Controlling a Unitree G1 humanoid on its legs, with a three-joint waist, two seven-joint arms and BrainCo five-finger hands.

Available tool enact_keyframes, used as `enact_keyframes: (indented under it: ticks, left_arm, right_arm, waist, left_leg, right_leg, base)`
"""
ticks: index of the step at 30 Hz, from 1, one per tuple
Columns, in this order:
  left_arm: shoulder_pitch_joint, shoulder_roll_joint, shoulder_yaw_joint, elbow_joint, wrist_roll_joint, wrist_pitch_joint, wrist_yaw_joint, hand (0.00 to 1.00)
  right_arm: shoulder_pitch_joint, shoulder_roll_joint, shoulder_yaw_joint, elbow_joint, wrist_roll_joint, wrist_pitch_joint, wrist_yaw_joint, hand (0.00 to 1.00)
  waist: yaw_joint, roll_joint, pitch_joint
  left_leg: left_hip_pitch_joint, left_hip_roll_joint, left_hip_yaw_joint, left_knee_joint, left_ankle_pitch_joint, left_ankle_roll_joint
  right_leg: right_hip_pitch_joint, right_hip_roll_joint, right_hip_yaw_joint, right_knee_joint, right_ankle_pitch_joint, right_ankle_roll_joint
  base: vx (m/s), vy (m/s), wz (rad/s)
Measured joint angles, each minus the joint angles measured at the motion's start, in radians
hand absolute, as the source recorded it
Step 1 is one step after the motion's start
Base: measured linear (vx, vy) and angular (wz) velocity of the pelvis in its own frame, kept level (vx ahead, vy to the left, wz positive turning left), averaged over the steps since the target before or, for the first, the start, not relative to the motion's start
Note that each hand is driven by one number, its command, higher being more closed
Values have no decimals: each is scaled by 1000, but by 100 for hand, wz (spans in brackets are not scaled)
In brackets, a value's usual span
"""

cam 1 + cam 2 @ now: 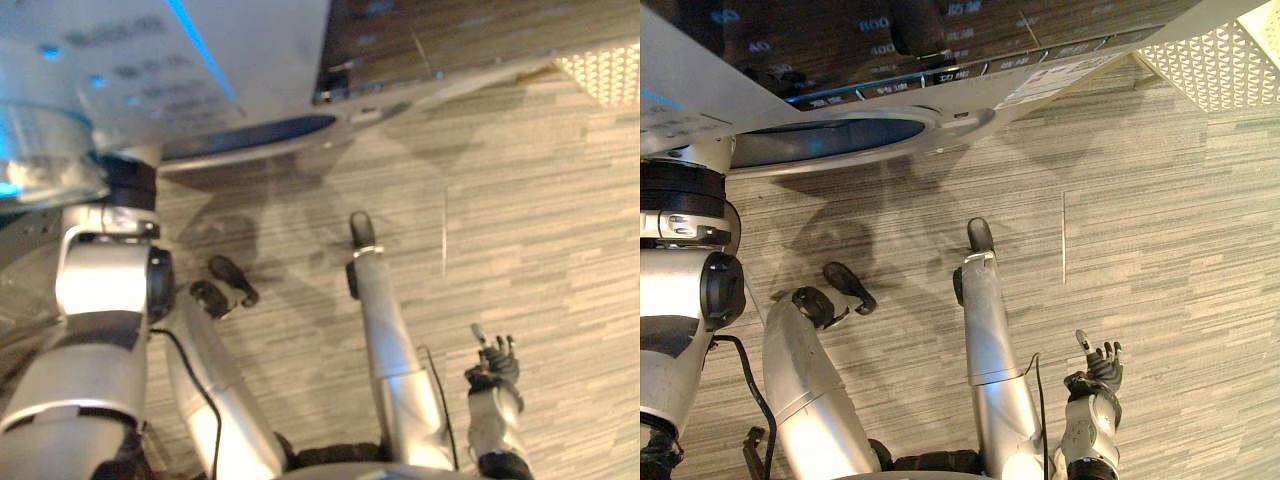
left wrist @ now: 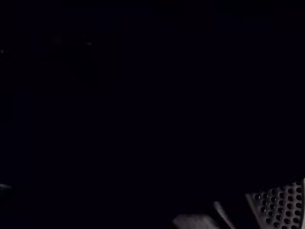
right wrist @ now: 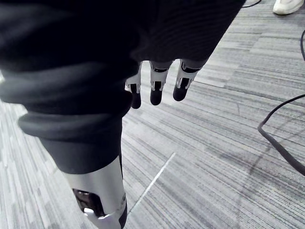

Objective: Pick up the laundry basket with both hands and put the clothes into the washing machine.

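Observation:
The washing machine (image 1: 940,75) stands in front of me, its dark round opening (image 1: 830,140) at the upper left. My left arm reaches up into that opening; only the dark cover of my left hand (image 1: 128,182) shows at its edge. Past it, the left wrist view is dark, with a piece of the perforated drum (image 2: 279,205). My right hand (image 1: 492,360) hangs low at my right side above the carpet, holding nothing, its fingers (image 3: 156,90) straight. A white perforated laundry basket (image 1: 1210,65) sits on the floor at the far right, beside the machine.
The machine's clear round door (image 1: 40,150) stands open at the far left. Grey striped carpet (image 1: 1160,260) lies between me and the machine. A person's white shoe (image 3: 288,5) stands on the carpet farther off.

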Motion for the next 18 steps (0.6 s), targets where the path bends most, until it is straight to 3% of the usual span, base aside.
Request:
enact_keyframes:
  ticks: [9,13,14,18]
  left_arm:
    - [1,-2,64,39,154,46,-32,0]
    - [12,-20,142,62,208,78,-87,0]
    - [55,-41,204,69,240,86,-109,0]
    - [211,-106,341,68,275,106,-131,0]
  right_arm:
    - [21,0,18,33,0,-1,0,0]
    - [21,0,32,37,0,2,2,0]
    - [20,-4,65,28,-1,5,2,0]
    - [20,1,124,21,-5,11,2,0]
  waist:
    - [-6,4,0]
    - [-10,15,1]
    - [-12,29,0]
    - [-4,44,-2]
  left_leg:
    - [-8,0,-10,5,0,0]
    - [-2,0,-7,-3,1,0]
    - [17,2,-1,-20,4,-2]
    - [108,8,38,-94,19,-12]
  right_leg:
    - [-1,-1,-5,2,2,1]
    - [4,-1,-4,-9,9,1]
    - [22,1,-4,-37,22,1]
    - [100,7,-1,-127,54,-6]
  base:
    - [-6,83,0]
    - [2,81,-3]
    - [24,110,-15]
    - [51,58,-13]
